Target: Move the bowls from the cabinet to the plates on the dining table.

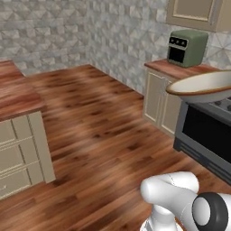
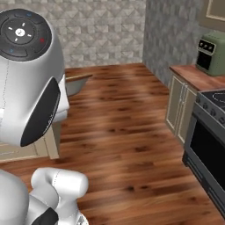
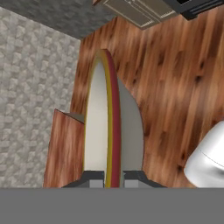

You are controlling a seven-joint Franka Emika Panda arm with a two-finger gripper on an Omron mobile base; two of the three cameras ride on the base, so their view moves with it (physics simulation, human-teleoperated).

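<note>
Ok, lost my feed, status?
Gripper shut on wide cream bowl with tan-brown rim. Bowl carried above wood floor. Nothing in the way.

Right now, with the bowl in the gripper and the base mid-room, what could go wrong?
1. The gripper pinches the bowl only by its rim, so a jolt could make it slip and drop on the floor.
2. The bowl hangs well away from the stove, but a swing too near might clip it.

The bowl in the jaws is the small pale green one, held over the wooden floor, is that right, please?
Not quite: the bowl held over the floor is the wide cream one with a coloured rim, as the hand view shows, with the jaws shut on its rim.
</note>
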